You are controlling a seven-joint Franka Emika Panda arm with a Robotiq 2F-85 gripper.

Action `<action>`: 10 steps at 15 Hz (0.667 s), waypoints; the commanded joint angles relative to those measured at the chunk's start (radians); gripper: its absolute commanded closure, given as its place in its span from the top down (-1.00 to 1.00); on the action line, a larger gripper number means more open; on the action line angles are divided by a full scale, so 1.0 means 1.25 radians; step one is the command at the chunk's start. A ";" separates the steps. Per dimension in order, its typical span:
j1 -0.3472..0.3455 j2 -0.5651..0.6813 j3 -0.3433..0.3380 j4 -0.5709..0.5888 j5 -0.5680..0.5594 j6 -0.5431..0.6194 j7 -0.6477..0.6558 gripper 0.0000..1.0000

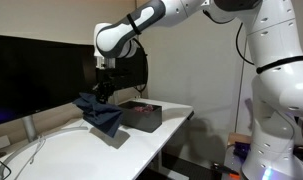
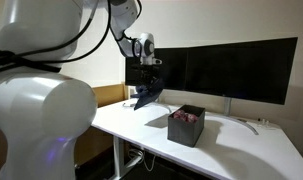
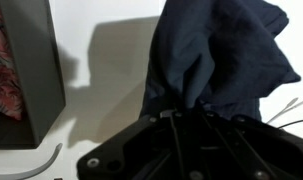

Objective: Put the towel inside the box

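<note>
Closest to the wrist camera: black gripper (image 3: pixel 181 112), clamped tight on a bunched dark blue towel (image 3: pixel 221 55). Seen in both exterior views hanging from the fingers over the white table (image 1: pixel 61 150), just beside the open dark box (image 1: pixel 143 115), not over it. The lowest fold hangs clear of the tabletop. Inside the box, reddish patterned fabric (image 3: pixel 3 70). Behind, a dark monitor (image 2: pixel 231 65).

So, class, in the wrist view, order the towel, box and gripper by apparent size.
1. dark blue towel
2. gripper
3. box, cut off by the frame edge
Nearness to the camera enlarges the first two.
</note>
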 commanded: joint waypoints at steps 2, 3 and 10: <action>-0.039 -0.107 0.005 -0.136 0.009 0.053 -0.015 -0.95; -0.046 -0.116 0.003 -0.145 0.009 0.055 -0.019 -0.95; -0.111 -0.135 -0.022 -0.159 0.020 0.064 -0.063 -0.95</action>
